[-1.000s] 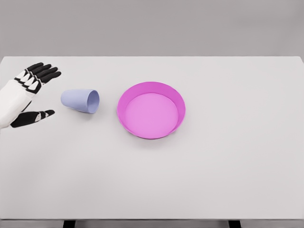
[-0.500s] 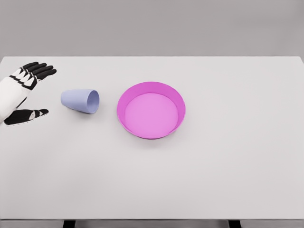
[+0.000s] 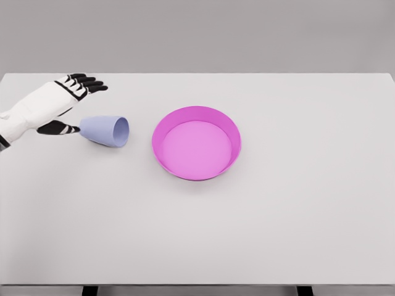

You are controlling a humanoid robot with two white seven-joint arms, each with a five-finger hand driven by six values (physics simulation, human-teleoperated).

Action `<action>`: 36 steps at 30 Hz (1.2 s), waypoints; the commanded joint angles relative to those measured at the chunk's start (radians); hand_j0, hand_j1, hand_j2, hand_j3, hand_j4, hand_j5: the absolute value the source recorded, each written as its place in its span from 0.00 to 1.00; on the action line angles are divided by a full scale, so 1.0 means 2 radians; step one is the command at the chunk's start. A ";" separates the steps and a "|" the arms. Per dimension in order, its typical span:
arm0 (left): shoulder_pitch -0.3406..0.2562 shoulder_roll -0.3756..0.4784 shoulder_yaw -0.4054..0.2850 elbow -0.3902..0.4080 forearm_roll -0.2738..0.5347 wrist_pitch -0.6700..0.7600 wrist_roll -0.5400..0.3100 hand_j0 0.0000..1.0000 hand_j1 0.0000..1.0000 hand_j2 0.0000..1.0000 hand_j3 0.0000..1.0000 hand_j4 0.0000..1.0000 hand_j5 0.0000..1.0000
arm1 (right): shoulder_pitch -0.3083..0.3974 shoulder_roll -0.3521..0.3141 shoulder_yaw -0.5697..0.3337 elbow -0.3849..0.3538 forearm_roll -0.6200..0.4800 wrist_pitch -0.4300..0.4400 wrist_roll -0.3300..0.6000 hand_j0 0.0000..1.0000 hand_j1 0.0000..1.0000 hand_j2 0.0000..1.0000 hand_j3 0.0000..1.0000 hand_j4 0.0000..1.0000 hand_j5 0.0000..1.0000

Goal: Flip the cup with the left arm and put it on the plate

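White table (image 3: 296,216) spreads wide, with bare room all round the pink plate (image 3: 196,116) at its middle. Just left of the plate the lavender cup (image 3: 105,131) lies on its side, mouth toward the plate. The left hand (image 3: 58,102) is at the cup's base, fingers spread, grasping nothing; the reach is in hand, and closing round the cup looks next.

No text, label, brand, number or sign can be read anywhere in the head view. The cup (image 3: 105,131), the plate (image 3: 196,142), the table (image 3: 296,222) and the left hand (image 3: 55,103) all show plain, unmarked surfaces (the hand's black-and-white patches are only colouring, not lettering).
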 commanded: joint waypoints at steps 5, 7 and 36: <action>-0.024 0.000 -0.071 0.021 0.003 0.000 0.000 1.00 1.00 1.00 1.00 1.00 1.00 | 0.000 0.000 0.000 0.000 0.000 0.000 0.000 1.00 1.00 1.00 1.00 1.00 1.00; -0.030 -0.001 -0.082 0.021 0.003 0.000 0.000 1.00 1.00 1.00 1.00 1.00 1.00 | 0.001 0.000 0.000 0.000 0.000 0.000 0.000 1.00 1.00 1.00 1.00 1.00 1.00; -0.061 -0.030 -0.123 0.101 0.065 0.000 0.000 1.00 1.00 1.00 1.00 1.00 1.00 | 0.001 0.000 0.000 0.000 0.000 0.000 0.000 1.00 1.00 1.00 1.00 1.00 1.00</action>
